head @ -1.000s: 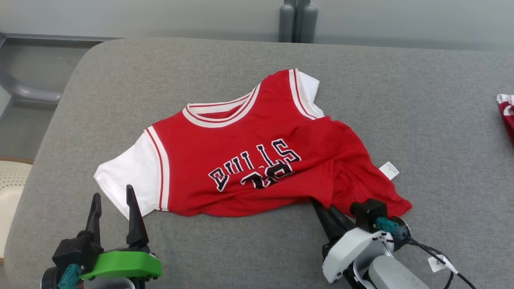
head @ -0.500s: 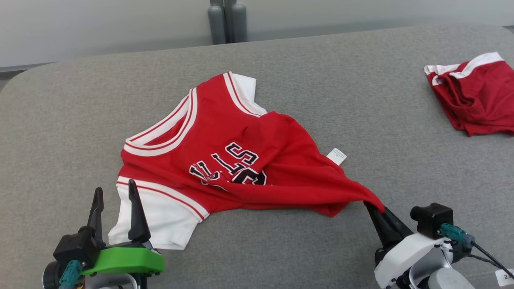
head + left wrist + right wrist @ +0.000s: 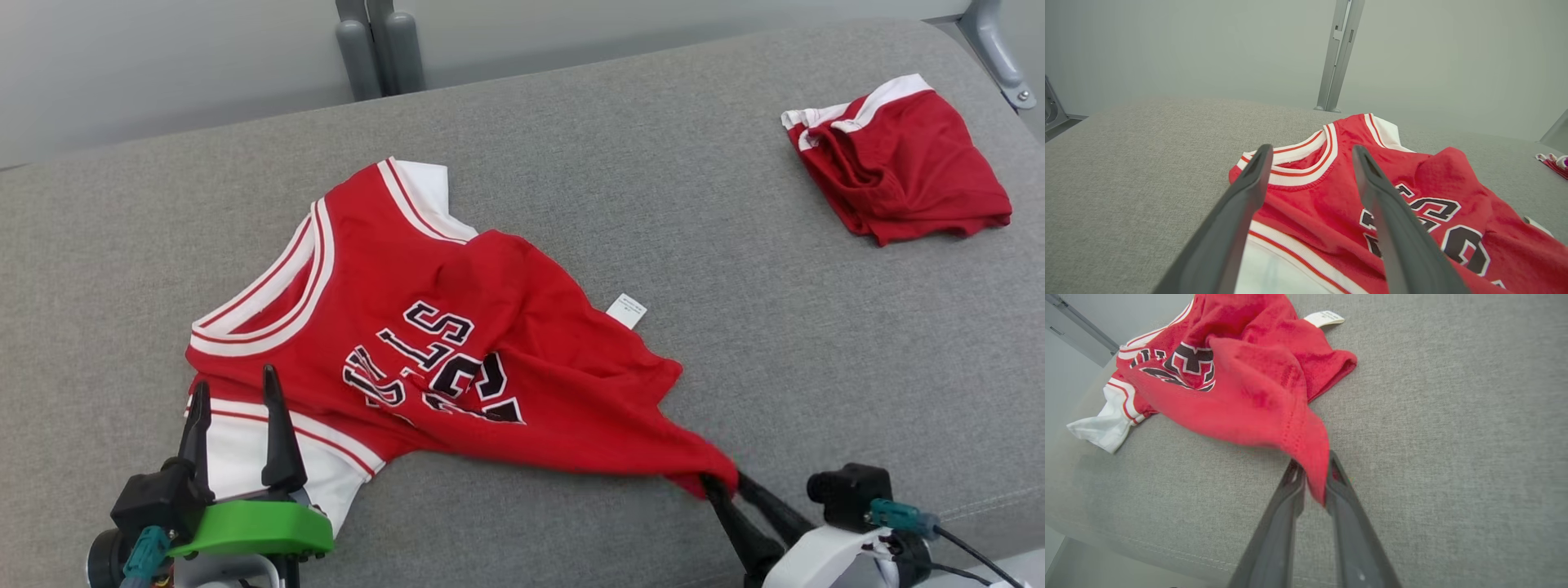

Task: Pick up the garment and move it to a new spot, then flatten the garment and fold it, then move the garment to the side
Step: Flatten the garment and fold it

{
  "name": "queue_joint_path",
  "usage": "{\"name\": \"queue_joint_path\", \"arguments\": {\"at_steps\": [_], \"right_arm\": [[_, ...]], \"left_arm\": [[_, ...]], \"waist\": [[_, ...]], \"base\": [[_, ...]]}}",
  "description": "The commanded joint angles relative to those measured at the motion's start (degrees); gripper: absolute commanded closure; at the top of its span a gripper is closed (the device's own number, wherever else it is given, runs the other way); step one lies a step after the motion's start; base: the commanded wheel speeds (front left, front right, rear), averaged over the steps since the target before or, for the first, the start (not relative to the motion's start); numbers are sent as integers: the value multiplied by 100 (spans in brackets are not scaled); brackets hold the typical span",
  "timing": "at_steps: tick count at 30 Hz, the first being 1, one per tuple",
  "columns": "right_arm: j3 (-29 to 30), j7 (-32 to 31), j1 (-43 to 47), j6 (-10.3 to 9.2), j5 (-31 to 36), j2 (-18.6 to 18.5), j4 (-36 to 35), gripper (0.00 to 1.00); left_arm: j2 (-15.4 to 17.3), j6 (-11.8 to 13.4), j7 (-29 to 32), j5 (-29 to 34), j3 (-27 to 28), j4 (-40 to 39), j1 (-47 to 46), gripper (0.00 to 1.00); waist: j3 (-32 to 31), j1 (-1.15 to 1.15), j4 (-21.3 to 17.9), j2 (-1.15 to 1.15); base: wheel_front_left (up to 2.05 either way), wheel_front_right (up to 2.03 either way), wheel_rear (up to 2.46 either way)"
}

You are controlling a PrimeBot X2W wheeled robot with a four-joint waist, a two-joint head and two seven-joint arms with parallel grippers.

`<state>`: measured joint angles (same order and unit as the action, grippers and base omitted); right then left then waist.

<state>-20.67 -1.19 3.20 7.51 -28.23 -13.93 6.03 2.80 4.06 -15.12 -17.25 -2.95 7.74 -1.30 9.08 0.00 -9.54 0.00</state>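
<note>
— What lies far off to the right?
— A bunched red cloth with white trim [image 3: 898,175], on the grey fabric surface [image 3: 816,343].
— And behind it?
— Two grey posts [image 3: 380,45] side by side against a pale wall [image 3: 163,65], and a metal bracket [image 3: 992,45] at the corner.

Centre of the head frame: the red jersey [image 3: 522,302] carries black, white-edged block lettering [image 3: 424,335], of which only L and S read; the rest is lost in folds. The number [image 3: 478,384] beneath is crumpled and illegible. The print on the white label [image 3: 626,310] at its edge is too small to read.
</note>
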Motion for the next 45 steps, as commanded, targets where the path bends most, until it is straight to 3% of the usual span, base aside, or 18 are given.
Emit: {"name": "queue_joint_path", "arguments": {"at_steps": [1, 10, 15, 34, 35, 36, 39, 45], "right_arm": [[140, 93, 18, -4, 38, -61, -32, 0], [877, 160, -1, -2, 332, -195, -355, 0], [1096, 237, -324, -2, 523, -112, -149, 0], [-455, 642, -2320, -2, 513, -95, 3149, 0], [-553, 629, -2359, -2, 488, -109, 3257, 4], [-659, 619, -2402, -2, 445, -121, 3372, 40], [-895, 667, -2562, -2, 364, -223, 3529, 100], [-1131, 760, -3073, -11, 202, -647, 3639, 100]], "left_arm": [[20, -14, -2, 28, 36, 15, -10, 0], [20, -22, -2, -23, -38, 49, 106, 0], [20, 15, -2, -36, -126, 26, 109, 0], [20, 34, -2, -44, -154, -1, -133, 0], [20, 37, -2, -46, -146, -4, -132, 0], [19, 46, -2, -50, -140, -10, -132, 0], [19, 75, -2, -62, -128, -41, -120, 0], [19, 74, -2, -86, -132, -57, -151, 0]], "waist": [[-65, 0, -50, 0], [-264, 0, 13, 0], [-279, 0, 179, 0], [23, 0, 1164, 0], [27, 0, 1192, 0], [29, 0, 1221, 0], [41, 0, 1282, 0], [85, 0, 1397, 0]], "base": [[0, 0, 0], [0, 0, 0], [0, 0, 0], [0, 0, 0], [0, 0, 0], [0, 0, 0], [0, 0, 0], [0, 0, 0]]}}
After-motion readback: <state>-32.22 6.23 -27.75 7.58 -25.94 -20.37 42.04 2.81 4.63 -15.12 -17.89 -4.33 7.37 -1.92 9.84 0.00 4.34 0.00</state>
